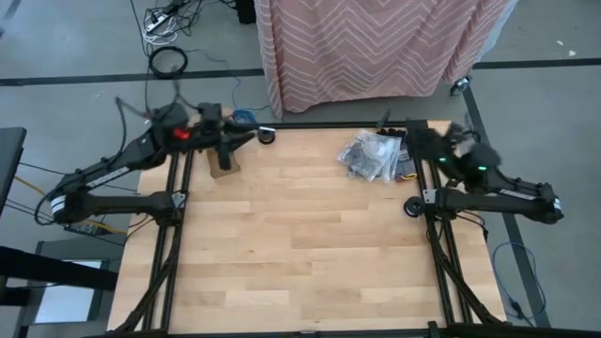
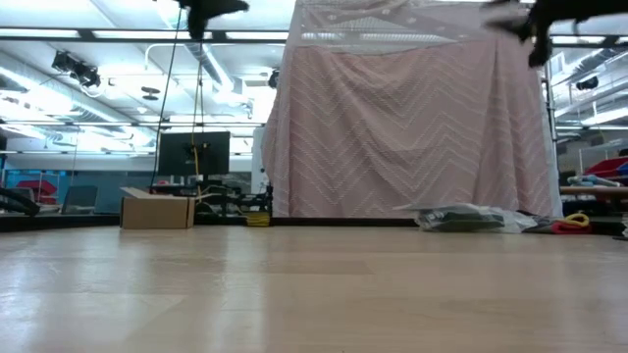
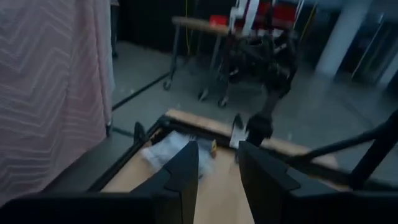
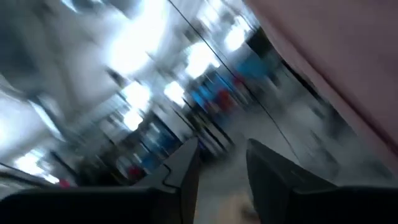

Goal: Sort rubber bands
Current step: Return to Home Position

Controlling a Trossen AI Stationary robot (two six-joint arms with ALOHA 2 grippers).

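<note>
Rubber bands [image 1: 374, 161] lie inside clear bags [image 1: 355, 147] at the table's [image 1: 300, 244] far edge, near the right corner. Left gripper [image 3: 217, 147] and right gripper [image 4: 222, 144] hang high over the far corners, each gripper's 2 fingers slightly apart, holding nothing.

I'm driving this rig in what looks like a robotics lab or industrial workspace: the wooden surface [image 1: 300, 244] sits in a black metal frame [image 1: 172, 239] on a bare grey floor [image 1: 75, 103] strewn with coiled cables [image 1: 167, 61]. Looking level across it, I see an open ceiling with long strip lights [image 2: 88, 34], a monitor [image 2: 193, 152] and a cardboard box [image 2: 157, 209]. A pink zigzag curtain [image 2: 412, 127] screens off the area behind.
</note>
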